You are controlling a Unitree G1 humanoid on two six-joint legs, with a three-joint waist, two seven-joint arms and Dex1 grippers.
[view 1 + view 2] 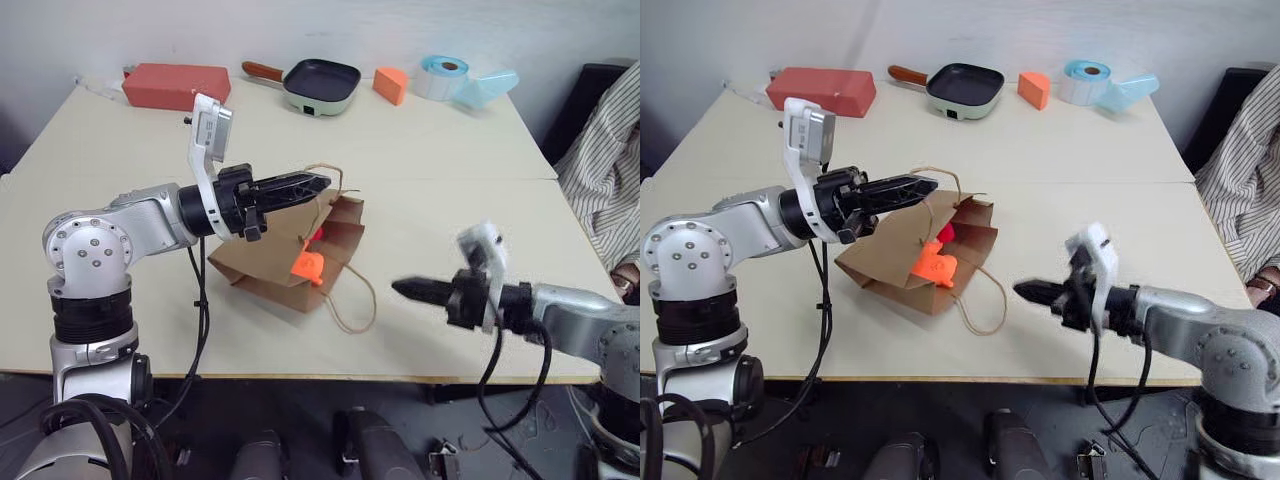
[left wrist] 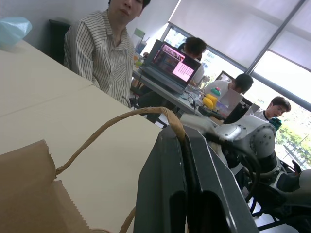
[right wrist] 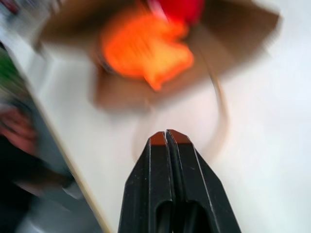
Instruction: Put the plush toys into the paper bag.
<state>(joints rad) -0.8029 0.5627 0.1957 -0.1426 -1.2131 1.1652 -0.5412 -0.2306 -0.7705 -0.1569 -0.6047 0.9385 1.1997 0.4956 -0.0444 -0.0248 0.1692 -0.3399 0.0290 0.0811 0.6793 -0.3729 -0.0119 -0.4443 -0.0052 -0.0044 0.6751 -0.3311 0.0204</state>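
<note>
My left gripper (image 1: 925,185) pinches one handle of the paper bag (image 1: 890,262), which lies on the table (image 1: 1090,200). Orange toy (image 1: 935,266) and red toy (image 1: 946,233) sit at its mouth. My right gripper (image 1: 1025,291), jaws together and empty, hangs just beside the bag.

Office: people (image 2: 104,53) at desks, laptop (image 2: 170,65), big windows (image 2: 252,34).

No lettering to read here: the bag (image 1: 285,270) at the middle of the frame shows plain brown paper, and the red box (image 1: 176,85) at the upper left shows a blank face. The label roll (image 1: 441,76) at the upper right looks unprinted. In the left wrist view the laptop screen (image 2: 176,64) at upper centre glows pink, and whatever is on it is too small to make out.
</note>
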